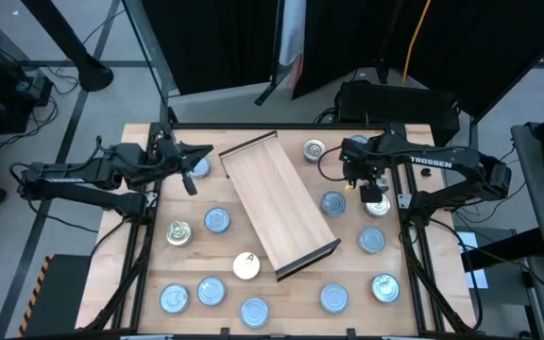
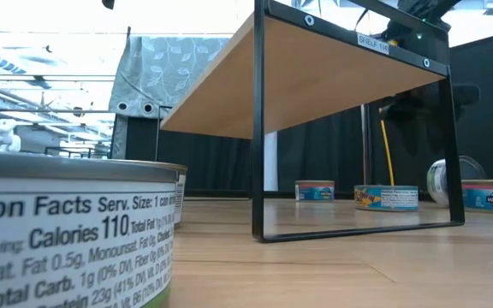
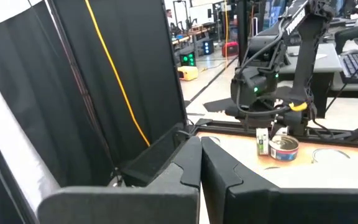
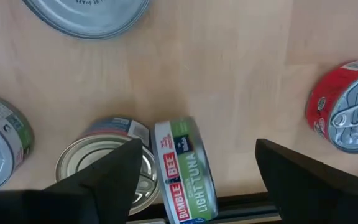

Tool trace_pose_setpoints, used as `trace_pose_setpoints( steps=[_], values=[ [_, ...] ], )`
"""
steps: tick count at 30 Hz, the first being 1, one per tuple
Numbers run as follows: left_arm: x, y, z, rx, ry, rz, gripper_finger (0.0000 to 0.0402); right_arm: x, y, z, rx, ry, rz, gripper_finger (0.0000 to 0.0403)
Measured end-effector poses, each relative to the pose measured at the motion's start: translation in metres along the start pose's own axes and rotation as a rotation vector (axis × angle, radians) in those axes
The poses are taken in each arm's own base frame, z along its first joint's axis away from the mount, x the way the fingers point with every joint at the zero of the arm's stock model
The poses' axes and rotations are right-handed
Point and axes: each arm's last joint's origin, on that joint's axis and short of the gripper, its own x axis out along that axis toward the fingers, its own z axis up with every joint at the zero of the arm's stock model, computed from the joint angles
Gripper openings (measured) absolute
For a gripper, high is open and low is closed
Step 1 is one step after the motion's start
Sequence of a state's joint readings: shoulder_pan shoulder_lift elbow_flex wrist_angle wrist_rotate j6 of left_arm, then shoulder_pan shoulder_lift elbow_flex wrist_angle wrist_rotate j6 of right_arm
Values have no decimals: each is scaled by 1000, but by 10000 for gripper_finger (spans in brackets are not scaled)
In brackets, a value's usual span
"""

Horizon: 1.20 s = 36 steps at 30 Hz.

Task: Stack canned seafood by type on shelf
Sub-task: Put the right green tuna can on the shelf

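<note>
I have the right gripper [image 4: 194,165] low over the right side of the counter [image 1: 281,293], jaws spread wide with nothing clamped. Between them in the right wrist view sits a green-labelled tin [image 4: 185,171] standing on its edge, leaning against a flat blue tin [image 4: 104,162] just beside it. Neither finger appears to touch the tin. In the high view this pair lies right of the shelf [image 1: 277,203], at about [image 1: 376,203].

The left gripper [image 1: 189,175] waits over the far left of the counter, jaws together, holding nothing I can see.

The shelf lies on the counter's centre, its long axis running diagonally from far-left to near-right. No tin rests on its surface in the high view. In the low view it shows as a raised board on a thin dark frame.

The other tins [image 1: 215,220] lie scattered flat on both sides of the shelf and along the near edge, mostly blue-white tops up; one silver tin [image 1: 314,149] sits at the far edge and a cream one [image 1: 246,266] near the shelf's near end.

Risks, as I judge them:
- The on-edge tin is round and could roll or tip flat if nudged by a finger.
- Closing on it could catch the neighbouring blue tin as well, since they touch.
- Its label faces the camera, so its flat faces point sideways; a grasp across those faces looks needed.

Stacking not yet begun.
</note>
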<state>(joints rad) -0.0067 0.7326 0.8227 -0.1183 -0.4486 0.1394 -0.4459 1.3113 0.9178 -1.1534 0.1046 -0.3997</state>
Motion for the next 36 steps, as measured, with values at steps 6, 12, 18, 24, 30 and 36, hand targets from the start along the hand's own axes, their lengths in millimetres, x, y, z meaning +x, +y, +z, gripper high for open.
trace_pose_setpoints(
  steps=[6, 12, 18, 24, 30, 36],
  values=[
    [0, 0, 0, -1, -1, 1, 2, 9, 0, -6, -6, 33, 22, 305],
    [0, 0, 1, -3, -5, 2, 2, 29, 3, -16, 6, 86, 40, 304],
    [0, 0, 1, -7, -13, 4, 2, 36, 2, -17, 57, 70, 25, 285],
    [0, 0, 2, -11, -22, 5, 2, 36, 2, -15, 93, 53, 21, 195],
    [0, 0, 3, -14, -26, 7, 2, 36, 1, -15, 133, 46, 19, 119],
    [0, 1, 5, -24, -44, 13, 2, 31, 2, -16, 196, 29, 38, 119]
  ],
)
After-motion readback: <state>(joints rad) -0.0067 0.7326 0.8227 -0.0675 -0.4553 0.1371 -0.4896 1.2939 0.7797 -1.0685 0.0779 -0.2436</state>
